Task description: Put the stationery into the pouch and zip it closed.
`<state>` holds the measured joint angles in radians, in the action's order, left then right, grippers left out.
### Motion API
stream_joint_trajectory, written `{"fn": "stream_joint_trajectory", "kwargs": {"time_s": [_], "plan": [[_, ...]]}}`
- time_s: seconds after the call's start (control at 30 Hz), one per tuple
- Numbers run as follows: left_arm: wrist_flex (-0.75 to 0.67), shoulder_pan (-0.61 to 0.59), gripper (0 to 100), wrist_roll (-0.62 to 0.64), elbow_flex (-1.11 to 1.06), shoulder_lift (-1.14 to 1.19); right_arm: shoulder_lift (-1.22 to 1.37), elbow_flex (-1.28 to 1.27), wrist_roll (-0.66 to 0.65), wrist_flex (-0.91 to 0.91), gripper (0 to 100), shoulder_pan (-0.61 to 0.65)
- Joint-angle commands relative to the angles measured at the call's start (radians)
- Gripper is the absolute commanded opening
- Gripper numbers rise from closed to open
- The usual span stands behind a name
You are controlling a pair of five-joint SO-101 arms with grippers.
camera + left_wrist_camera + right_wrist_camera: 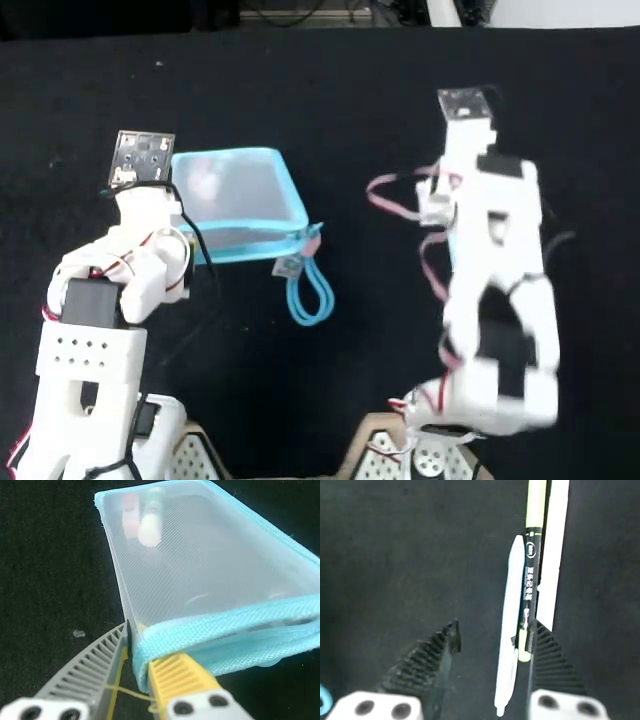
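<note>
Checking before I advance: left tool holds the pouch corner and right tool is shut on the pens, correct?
No. The right tool is open over the pens, not shut on them, as the right wrist view shows. The left tool does hold the pouch corner.

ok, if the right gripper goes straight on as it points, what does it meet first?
Likely the white pen, lying with the yellow-green pen just inside one of its open jaws; depth unclear.

The stationery (149,525) inside the pouch (215,565) is too blurred to identify.
</note>
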<state>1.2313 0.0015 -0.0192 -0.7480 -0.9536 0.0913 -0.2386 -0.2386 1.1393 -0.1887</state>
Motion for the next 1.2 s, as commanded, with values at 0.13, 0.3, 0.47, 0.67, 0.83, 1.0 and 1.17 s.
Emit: {"fn": "stream_joint_trajectory", "kwargs": {"time_s": [0.13, 0.3, 0.47, 0.67, 0.83, 1.0, 1.17], "plan": [[-0.009, -0.004, 3, 0.012, 0.010, -0.003, 0.414, 0.484, -0.014, 0.238, 20.8, -0.037], [-0.009, -0.004, 3, 0.011, 0.010, -0.003, 0.605, 0.710, -0.023, 0.370, 20.8, 0.000], [-0.009, -0.004, 3, 0.011, 0.010, -0.003, 0.736, 0.868, -0.094, 0.462, 20.8, 0.057], [-0.009, -0.004, 3, 0.011, 0.010, -0.003, 0.769, 0.951, -0.127, 0.520, 11.5, 0.091], [-0.009, -0.004, 3, 0.011, 0.010, -0.003, 0.693, 0.923, -0.127, 0.523, 2.8, 0.086], [-0.009, -0.004, 3, 0.011, 0.010, -0.003, 0.579, 0.756, -0.143, 0.473, 3.2, 0.115], [-0.009, -0.004, 3, 0.011, 0.010, -0.003, 0.400, 0.446, -0.141, 0.278, 3.2, 0.135]]}}
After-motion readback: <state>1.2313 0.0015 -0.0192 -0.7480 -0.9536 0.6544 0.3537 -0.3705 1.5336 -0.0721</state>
